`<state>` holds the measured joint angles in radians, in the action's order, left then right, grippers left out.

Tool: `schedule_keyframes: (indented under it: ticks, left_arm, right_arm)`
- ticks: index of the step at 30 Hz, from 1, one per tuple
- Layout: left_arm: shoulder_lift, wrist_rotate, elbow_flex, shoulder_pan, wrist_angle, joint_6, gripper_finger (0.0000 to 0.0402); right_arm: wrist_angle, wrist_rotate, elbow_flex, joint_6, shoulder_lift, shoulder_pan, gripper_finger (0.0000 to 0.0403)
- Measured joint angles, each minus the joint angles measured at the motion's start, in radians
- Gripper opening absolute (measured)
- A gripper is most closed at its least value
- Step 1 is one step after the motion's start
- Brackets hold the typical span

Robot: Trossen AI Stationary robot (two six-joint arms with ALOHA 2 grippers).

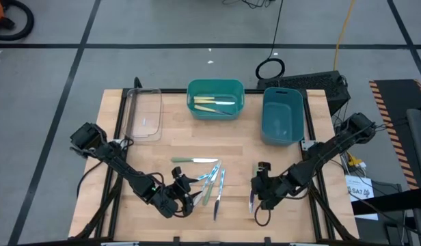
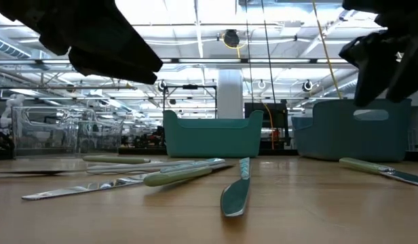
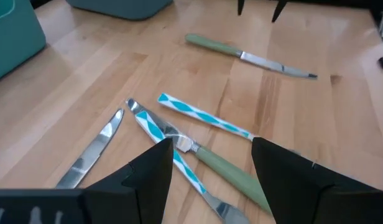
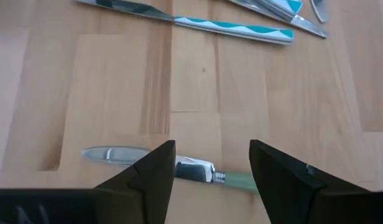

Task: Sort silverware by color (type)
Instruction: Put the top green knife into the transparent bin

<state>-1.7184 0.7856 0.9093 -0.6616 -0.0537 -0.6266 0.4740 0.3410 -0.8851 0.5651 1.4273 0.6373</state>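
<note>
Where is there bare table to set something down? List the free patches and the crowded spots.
Free: the wood between the clear tray, the teal bin and the loose silverware; also the strip between that pile and the blue bin. Crowded: the front edge, where the open left gripper hangs by the pile and the open right gripper over a green-handled knife.

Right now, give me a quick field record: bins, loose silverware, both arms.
teal bin: a few pale-handled utensils inside
blue bin: looks empty
clear tray: looks empty
loose silverware: cluster on table, green and blue-patterned handles
lone knife: green handle, below right gripper
left gripper: jaws open, over cluster
right gripper: jaws open, holding nothing
</note>
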Motion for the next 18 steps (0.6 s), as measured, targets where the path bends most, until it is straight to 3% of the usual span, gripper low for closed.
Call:
schedule_keyframes:
  ticks: [7, 14, 18]
  left_arm:
    - [-0.042, 0.002, 0.0, 0.012, -0.017, -0.005, 0.0228]
    - [-0.072, 0.0, 0.0, 0.031, -0.003, 0.016, 0.0228]
    - [-0.064, -0.032, 0.066, 0.082, 0.172, 0.023, 0.0228]
  right_arm:
    - [-0.012, 0.131, 0.008, 0.052, 0.0, -0.009, 0.0199]
    - [-0.084, 0.157, 0.008, -0.024, 0.0, -0.015, 0.0199]
    - [-0.106, 0.157, 0.007, -0.059, 0.0, -0.016, 0.0199]
